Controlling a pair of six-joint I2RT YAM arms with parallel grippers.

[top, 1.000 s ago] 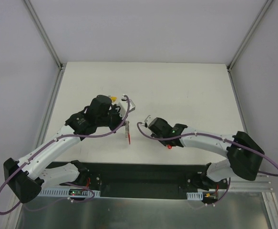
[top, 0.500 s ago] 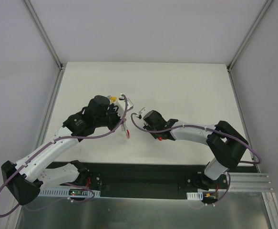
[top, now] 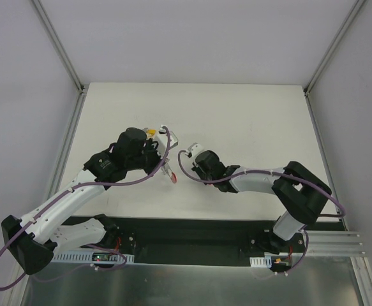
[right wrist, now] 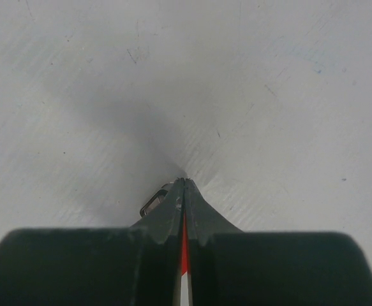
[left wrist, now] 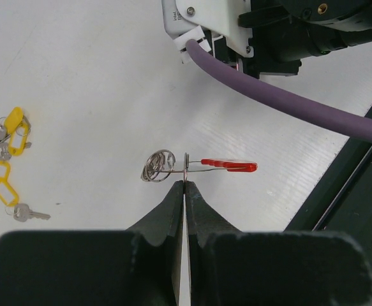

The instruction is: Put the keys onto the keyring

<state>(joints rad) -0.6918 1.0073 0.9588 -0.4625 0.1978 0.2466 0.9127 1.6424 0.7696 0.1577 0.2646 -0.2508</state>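
Leftmost, two spare keys point(left wrist: 10, 131) with yellow tags lie on the white table point(left wrist: 77, 64), well apart from the work. At centre, the left gripper point(left wrist: 184, 183) has its fingers pressed together on the keyring point(left wrist: 227, 166), pinching the thin metal where the grey coil meets the red half. The ring is held off the table and is seen edge-on from the wrist, coil to the left and red crescent to the right. To the right, the right gripper point(right wrist: 184, 185) is likewise closed. A red sliver point(right wrist: 184, 255) shows between its fingers and a small metal loop point(right wrist: 152, 204) peeks out beside the tips. It appears clamped on a red-tagged key, though the key itself is hidden. From above, the two tools stand close, tip towards tip.

Step in hand, by judgement: setting the key down on the table to regrip it. The next move calls for opening the right gripper to let go of the key and regripping it, then sliding it on while the left arm holds the ring steady.
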